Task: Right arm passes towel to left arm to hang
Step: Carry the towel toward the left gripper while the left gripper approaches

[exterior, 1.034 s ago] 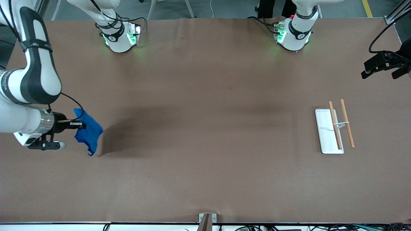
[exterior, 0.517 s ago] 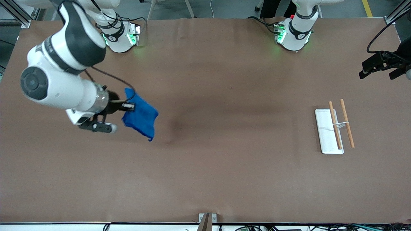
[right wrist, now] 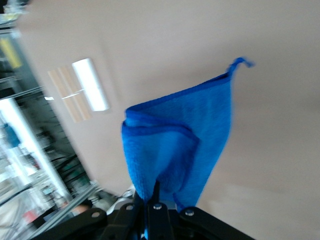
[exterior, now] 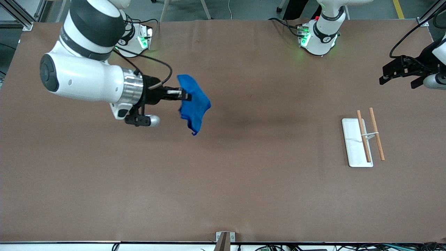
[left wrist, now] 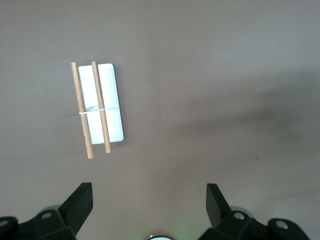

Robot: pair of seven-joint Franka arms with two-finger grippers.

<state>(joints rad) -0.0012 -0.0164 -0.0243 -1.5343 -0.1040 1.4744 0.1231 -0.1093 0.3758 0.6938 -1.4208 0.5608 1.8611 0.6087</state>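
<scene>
The right gripper is pinching the blue towel by one edge, jaws pressed together on the cloth, which is hanging loose below them above the brown table. The left gripper is waiting with jaws spread wide and nothing between them, over the left arm's end of the table, near the white rack tray and its two wooden rods.

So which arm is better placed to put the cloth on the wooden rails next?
Left, probably. The left pincer hangs open over the table's end near the white rack tray with two wooden rails. The right pincer grips the bright blue soft towel in the air, well short of that rack.
</scene>
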